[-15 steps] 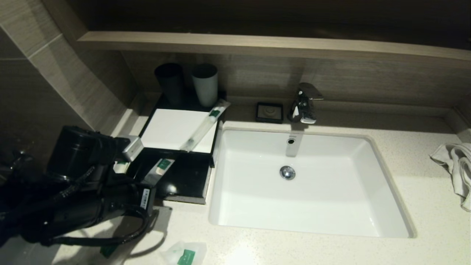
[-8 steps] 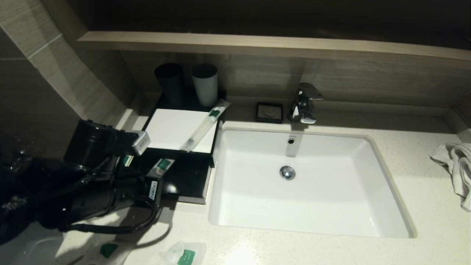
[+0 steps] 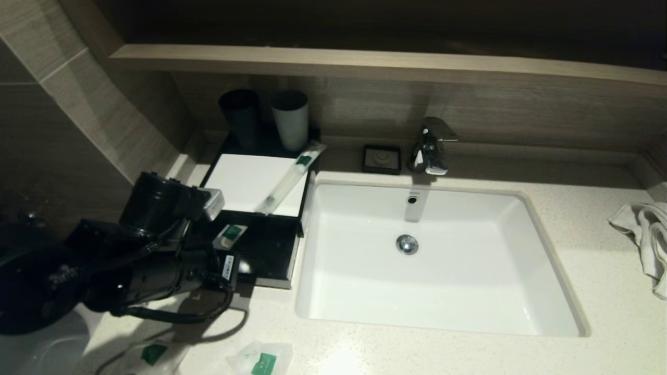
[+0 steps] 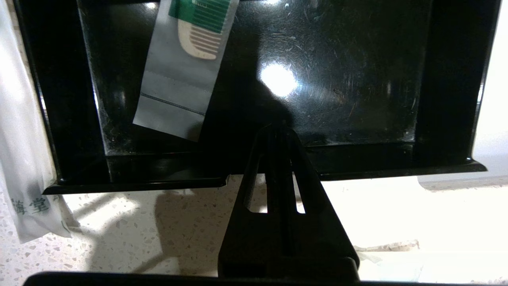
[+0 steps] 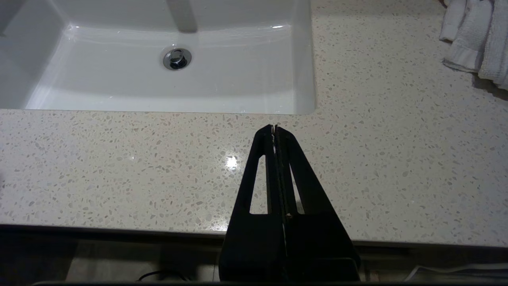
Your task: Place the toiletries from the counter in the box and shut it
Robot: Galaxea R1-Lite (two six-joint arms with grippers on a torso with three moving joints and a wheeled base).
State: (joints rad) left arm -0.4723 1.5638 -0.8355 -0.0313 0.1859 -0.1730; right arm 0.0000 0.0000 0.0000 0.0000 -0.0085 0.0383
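The black box (image 3: 250, 182) with its white top panel stands left of the sink, its drawer (image 3: 268, 250) pulled out. One long thin packet (image 3: 289, 174) lies slanted across the white panel. A packet with a comb (image 4: 184, 67) lies inside the drawer (image 4: 357, 99). Another white packet (image 4: 24, 159) lies on the counter (image 4: 119, 230) beside the drawer's outer wall. Two clear pouches with green labels (image 3: 263, 362) (image 3: 152, 354) lie at the counter's front edge. My left gripper (image 4: 278, 129) is shut and empty, its tips at the drawer's front wall. My right gripper (image 5: 274, 128) is shut and empty.
The white sink (image 3: 542, 245) fills the middle, with the faucet (image 3: 430, 146) and a small black soap dish (image 3: 382, 159) behind it. Black and grey cups (image 3: 268, 120) stand on the back of the box. A white towel (image 3: 646, 239) lies far right. My left arm (image 3: 151, 271) covers the counter's left front.
My left arm has swung right and toward the drawer's front, still shut. It has uncovered more of the second pouch at the counter's front left. The packets have not moved.
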